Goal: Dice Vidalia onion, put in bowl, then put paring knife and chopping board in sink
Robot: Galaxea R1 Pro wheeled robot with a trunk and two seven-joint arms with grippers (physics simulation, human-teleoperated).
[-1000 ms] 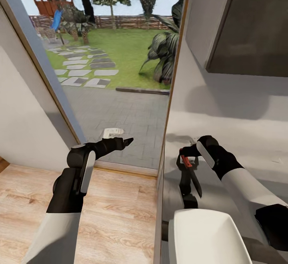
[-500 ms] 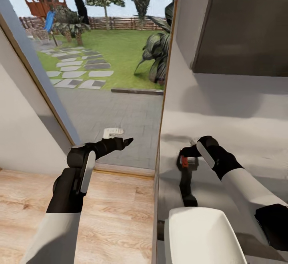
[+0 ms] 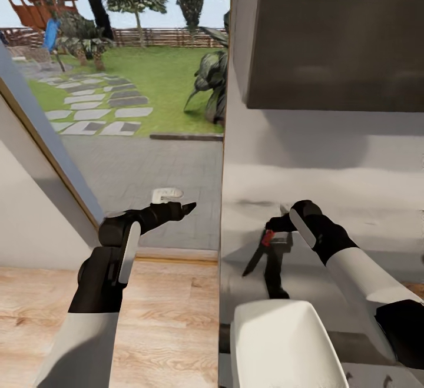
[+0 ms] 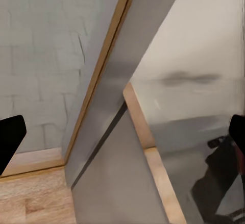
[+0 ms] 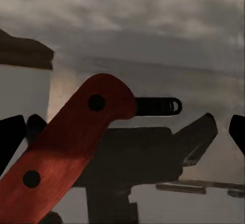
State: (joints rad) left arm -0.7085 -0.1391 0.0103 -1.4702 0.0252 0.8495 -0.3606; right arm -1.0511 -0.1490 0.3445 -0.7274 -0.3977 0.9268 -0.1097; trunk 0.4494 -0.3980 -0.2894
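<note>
While the right end effector (image 3: 272, 230) hangs over the grey worktop (image 3: 353, 211), it is closed on the red handle of the knife (image 3: 259, 252). The dark blade points down and toward 7 o'clock in the head view, so the knife's long line runs from 1 o'clock to 7 o'clock. In the right wrist view, the red handle (image 5: 66, 155) with its two dark dots sits slanted between the fingers.

The white bowl (image 3: 282, 347) lies near the robot, at about 6 o'clock from the knife. I cannot see the sink from here, so I cannot tell which way it lies. The right arm has the knife, so I think it is the one that must carry it there.

The right arm is bent, with its wrist curled back toward 9 o'clock. The left end effector (image 3: 185, 207) reaches toward the glass door, holds nothing, and looks wide open. In the left wrist view its dark fingers (image 4: 10, 140) sit wide at the edges.
</note>
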